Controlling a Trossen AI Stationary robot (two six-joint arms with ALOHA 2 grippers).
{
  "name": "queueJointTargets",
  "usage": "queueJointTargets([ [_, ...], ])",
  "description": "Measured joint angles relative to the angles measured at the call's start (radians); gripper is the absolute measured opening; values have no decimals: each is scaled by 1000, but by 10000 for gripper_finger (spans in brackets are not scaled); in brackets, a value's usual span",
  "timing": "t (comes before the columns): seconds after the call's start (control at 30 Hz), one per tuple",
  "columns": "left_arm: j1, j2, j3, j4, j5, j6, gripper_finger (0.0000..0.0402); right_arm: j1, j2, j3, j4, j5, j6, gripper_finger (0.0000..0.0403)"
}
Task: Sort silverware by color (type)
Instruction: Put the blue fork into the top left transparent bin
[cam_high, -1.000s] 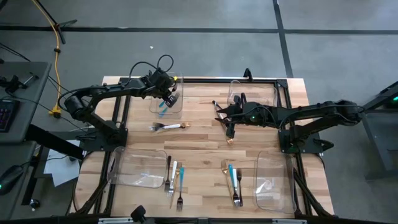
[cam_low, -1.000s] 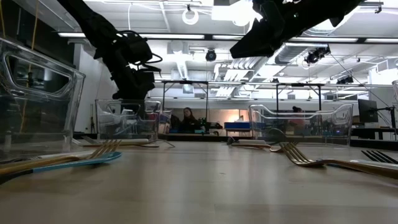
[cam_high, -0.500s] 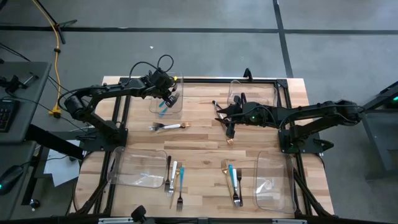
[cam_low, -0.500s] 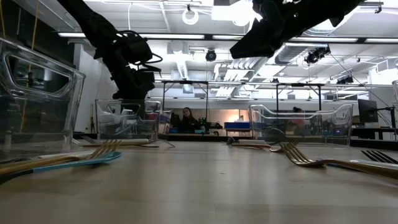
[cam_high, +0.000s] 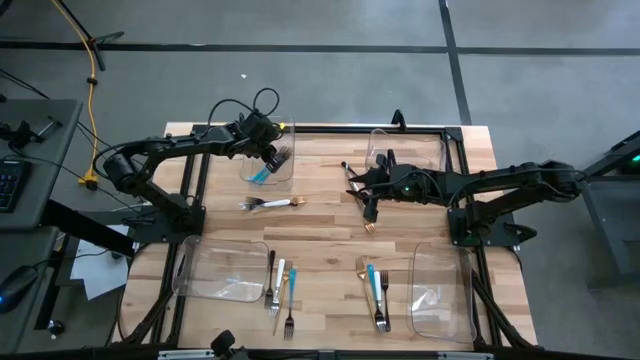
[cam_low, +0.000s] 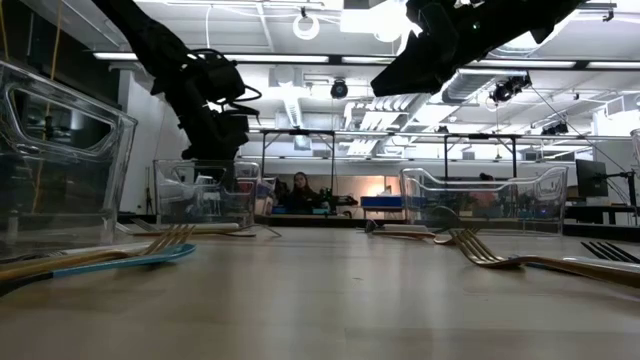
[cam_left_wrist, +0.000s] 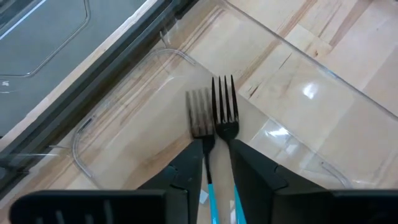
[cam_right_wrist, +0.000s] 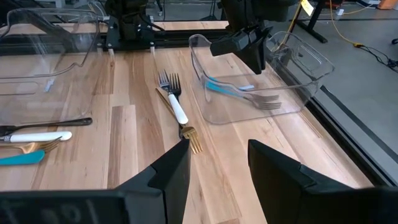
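Silverware lies scattered on the wooden worktop (cam_high: 330, 235): nearest the front edge, a teal-handled fork (cam_high: 291, 284) among steel ones, and a second cluster around a teal-handled utensil (cam_high: 372, 283); at mid-table a white-handled fork (cam_high: 271, 203) lies beside a gold one. Farther back, two teal-handled forks (cam_left_wrist: 214, 134) rest side by side, tines dark steel, inside the clear bin (cam_high: 268, 158) at the far left. The left end effector (cam_left_wrist: 216, 171) hangs just above them, fingers parted and grasping nothing, so the drop appears done; it should be lifted straight up so the bin wall is not caught. The right end effector (cam_right_wrist: 217, 158) waits released above a gold fork (cam_high: 369, 226) near mid-table, likely the next pick.
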Motion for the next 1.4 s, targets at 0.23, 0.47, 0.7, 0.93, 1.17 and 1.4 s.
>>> queueJointTargets([
  [0.23,0,0,0,2,0,8,122,0,0,0,0,0,0,157],
  [0.47,0,0,0,9,0,11,143,0,0,0,0,0,0,157],
  [0.7,0,0,0,16,0,16,145,0,0,0,0,0,0,157],
  [0.93,0,0,0,16,0,18,145,0,0,0,0,15,0,157],
  [1.17,0,0,0,15,0,18,145,0,0,0,0,44,0,157],
  [1.4,0,0,0,14,0,18,145,0,0,0,0,44,0,157],
])
